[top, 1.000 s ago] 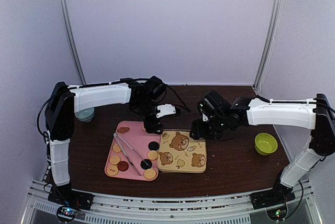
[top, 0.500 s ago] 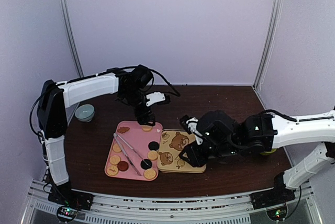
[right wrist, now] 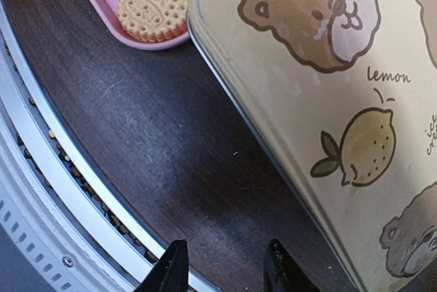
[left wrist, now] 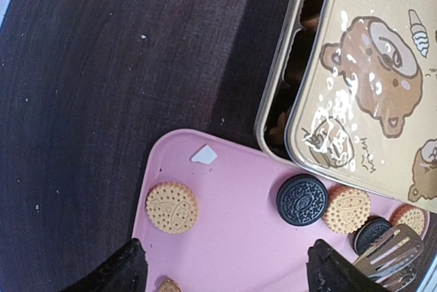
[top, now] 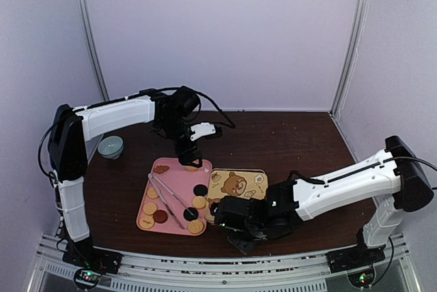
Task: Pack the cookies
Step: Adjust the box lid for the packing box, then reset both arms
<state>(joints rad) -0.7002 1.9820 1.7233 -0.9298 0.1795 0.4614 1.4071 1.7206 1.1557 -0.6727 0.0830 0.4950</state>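
Several cookies lie on a pink tray (top: 179,174): tan (top: 199,202), black (top: 200,189), dark red (top: 160,216). Up close, a tan cookie (left wrist: 172,207) and a black one (left wrist: 302,199) rest on the tray (left wrist: 232,190). My left gripper (top: 193,162) hangs open over the tray's far edge, its gap (left wrist: 229,271) holding nothing. The tin's bear-printed lid (top: 237,184) sits askew on the tin (left wrist: 273,111). My right gripper (top: 240,240) is low in front of the tin, its fingers (right wrist: 227,268) narrowly open over bare table beside the lid (right wrist: 328,101).
Metal tongs (top: 171,200) lie slantwise on the tray. A grey bowl (top: 110,147) stands at the back left. The table's front rail (right wrist: 41,190) runs just under my right gripper. A tan cookie (right wrist: 153,4) sits at the tray's near corner.
My right arm swung from behind the tin, across it, down to the table's front edge, its jaws narrowing. My left gripper shifted slightly over the tray's far edge and opened wider.
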